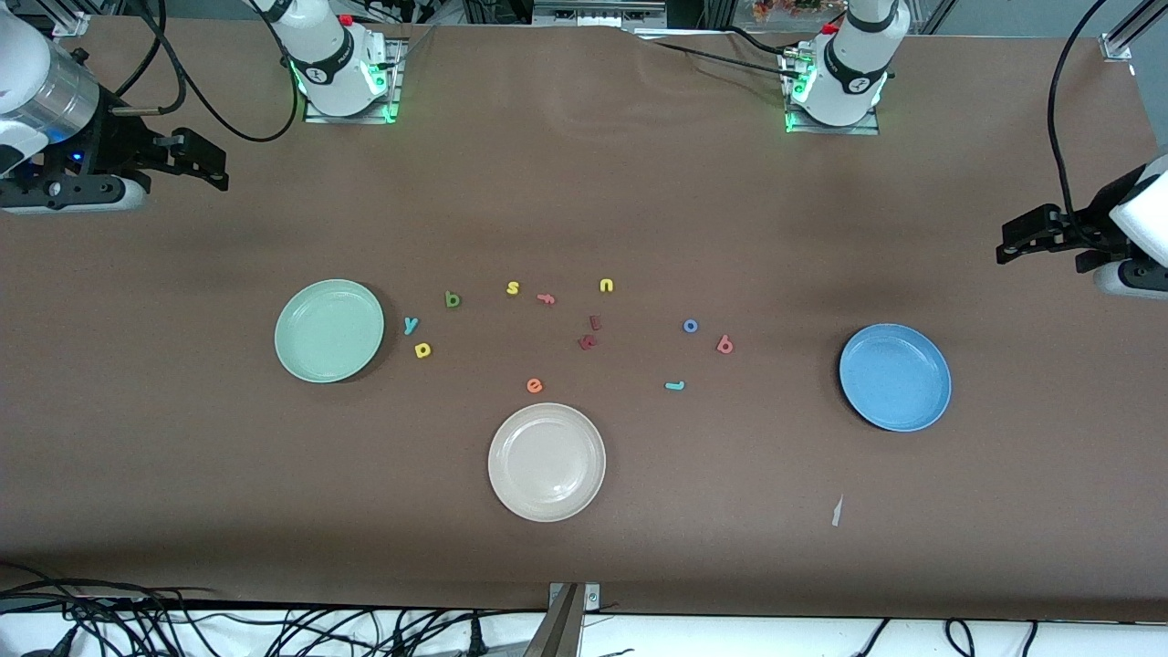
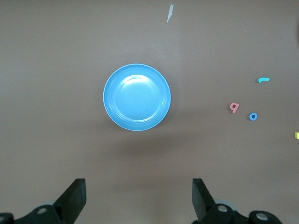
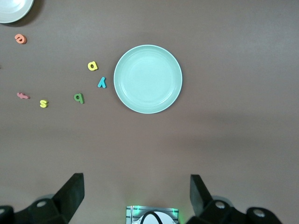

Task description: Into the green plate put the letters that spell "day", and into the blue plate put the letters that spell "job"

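Note:
The green plate [image 1: 329, 330] lies toward the right arm's end of the table. Beside it are the teal y [image 1: 411, 325], the dark green b [image 1: 453, 299] and the yellow a [image 1: 422, 349]. Toward the left arm's end lies the blue plate [image 1: 895, 377], with the blue o [image 1: 690, 326], salmon b [image 1: 724, 344] and teal j [image 1: 674, 385] between it and the table's middle. Both plates hold nothing. My right gripper [image 3: 135, 191] hangs open and empty, high over the table's edge beside the green plate [image 3: 148, 79]. My left gripper [image 2: 138, 193] hangs open and empty, high beside the blue plate [image 2: 137, 97].
A beige-white plate [image 1: 547, 462] sits nearest the front camera at mid-table. Other loose letters lie in the middle: yellow s [image 1: 513, 288], salmon f [image 1: 546, 297], yellow u [image 1: 607, 286], two dark red letters [image 1: 590, 332], orange e [image 1: 535, 385]. A scrap of tape [image 1: 836, 511] lies near the blue plate.

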You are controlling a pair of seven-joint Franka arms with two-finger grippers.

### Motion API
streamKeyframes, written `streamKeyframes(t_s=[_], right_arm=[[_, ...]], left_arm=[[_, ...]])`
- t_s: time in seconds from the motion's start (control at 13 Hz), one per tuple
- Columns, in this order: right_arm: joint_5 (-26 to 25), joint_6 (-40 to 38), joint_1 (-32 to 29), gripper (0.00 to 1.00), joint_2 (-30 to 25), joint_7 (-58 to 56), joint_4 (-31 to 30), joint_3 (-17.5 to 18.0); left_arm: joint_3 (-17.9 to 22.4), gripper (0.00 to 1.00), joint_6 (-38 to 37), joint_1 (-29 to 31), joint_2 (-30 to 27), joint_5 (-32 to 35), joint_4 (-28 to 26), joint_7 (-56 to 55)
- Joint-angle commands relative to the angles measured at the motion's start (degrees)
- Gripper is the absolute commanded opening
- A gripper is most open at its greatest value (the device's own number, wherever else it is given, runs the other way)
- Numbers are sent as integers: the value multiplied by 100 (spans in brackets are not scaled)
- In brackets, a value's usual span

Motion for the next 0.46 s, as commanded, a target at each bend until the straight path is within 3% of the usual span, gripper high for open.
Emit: streamKeyframes(t_s=[0.0,0.39], right_arm=[[40,63,19,100,-62,-90,-95,-21],[31,89,19,100,-62,-90,-95,-21]], left_arm=[[24,100,55,-18,-38,-123,-33,124],[24,100,55,-26,-38,-123,-24,124]])
